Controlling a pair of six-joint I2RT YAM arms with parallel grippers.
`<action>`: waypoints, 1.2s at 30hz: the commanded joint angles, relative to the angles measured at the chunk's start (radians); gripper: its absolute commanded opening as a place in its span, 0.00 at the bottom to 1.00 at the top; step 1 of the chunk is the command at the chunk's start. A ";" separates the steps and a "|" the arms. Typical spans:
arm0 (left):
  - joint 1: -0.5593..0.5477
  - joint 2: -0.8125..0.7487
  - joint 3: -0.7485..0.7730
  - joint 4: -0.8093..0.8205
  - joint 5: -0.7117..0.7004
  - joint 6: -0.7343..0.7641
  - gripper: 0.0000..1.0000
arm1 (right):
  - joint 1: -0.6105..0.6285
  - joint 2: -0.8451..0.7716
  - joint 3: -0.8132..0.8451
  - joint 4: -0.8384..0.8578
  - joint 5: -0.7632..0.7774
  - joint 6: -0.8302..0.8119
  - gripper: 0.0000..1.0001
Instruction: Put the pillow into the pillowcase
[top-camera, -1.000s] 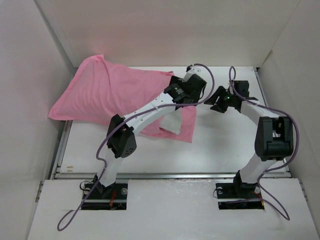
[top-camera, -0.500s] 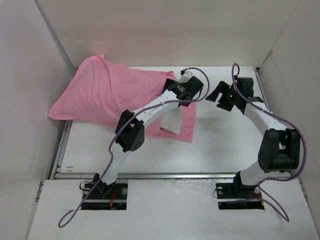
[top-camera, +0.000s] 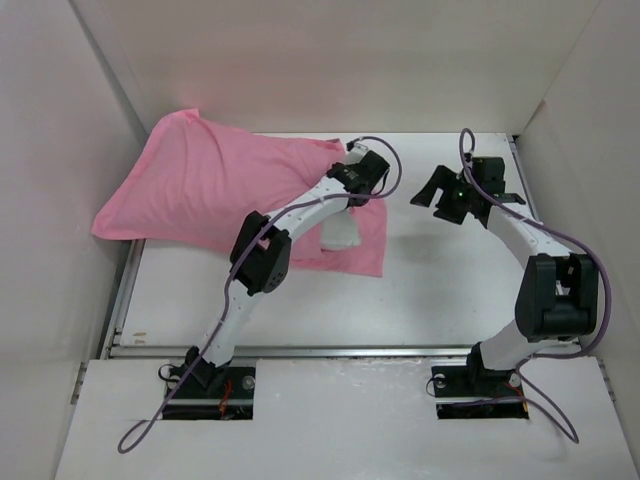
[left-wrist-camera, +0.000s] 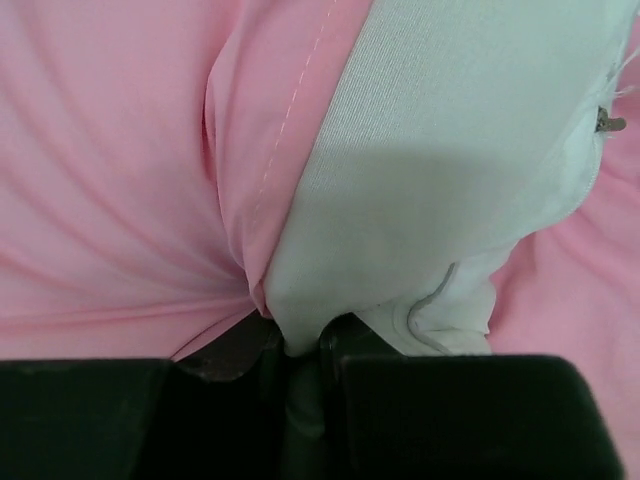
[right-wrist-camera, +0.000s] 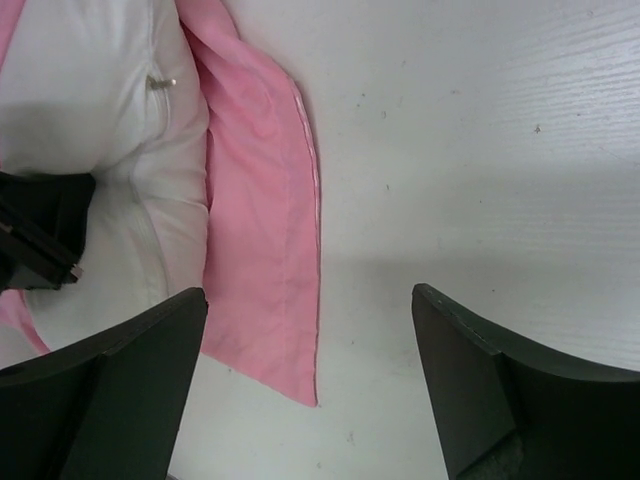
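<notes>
The pink pillowcase (top-camera: 200, 185) lies bulging across the back left of the table, its open end toward the middle. A white corner of the pillow (top-camera: 340, 236) sticks out of that opening. My left gripper (top-camera: 352, 192) is down at the opening. In the left wrist view it (left-wrist-camera: 300, 345) is shut on a pinch of the white pillow (left-wrist-camera: 440, 150), right beside the hem of the pillowcase (left-wrist-camera: 110, 150). My right gripper (top-camera: 432, 195) hovers open to the right; its view shows the pillowcase flap (right-wrist-camera: 260, 250) and the pillow (right-wrist-camera: 90, 90), with nothing between its fingers (right-wrist-camera: 310, 292).
White walls enclose the table on the left, back and right; the pillowcase's far corner leans against the left wall (top-camera: 60, 150). Bare white tabletop (top-camera: 450, 280) lies under and in front of the right gripper. A metal rail (top-camera: 340, 350) runs along the near edge.
My left gripper has gone from open to shut on the pillow and reached further back-left, nudging the pillowcase leftward. My right gripper has opened wider and barely shifted.
</notes>
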 joint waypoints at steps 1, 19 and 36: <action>0.045 -0.067 -0.067 0.020 -0.009 0.013 0.00 | 0.011 -0.001 0.040 0.041 -0.040 -0.051 0.87; 0.122 -0.608 -0.228 0.246 0.325 0.129 0.00 | 0.422 0.284 0.379 0.128 0.216 0.091 0.79; 0.122 -0.652 -0.369 0.331 0.347 0.074 0.00 | 0.565 0.374 0.325 0.186 0.341 0.319 0.56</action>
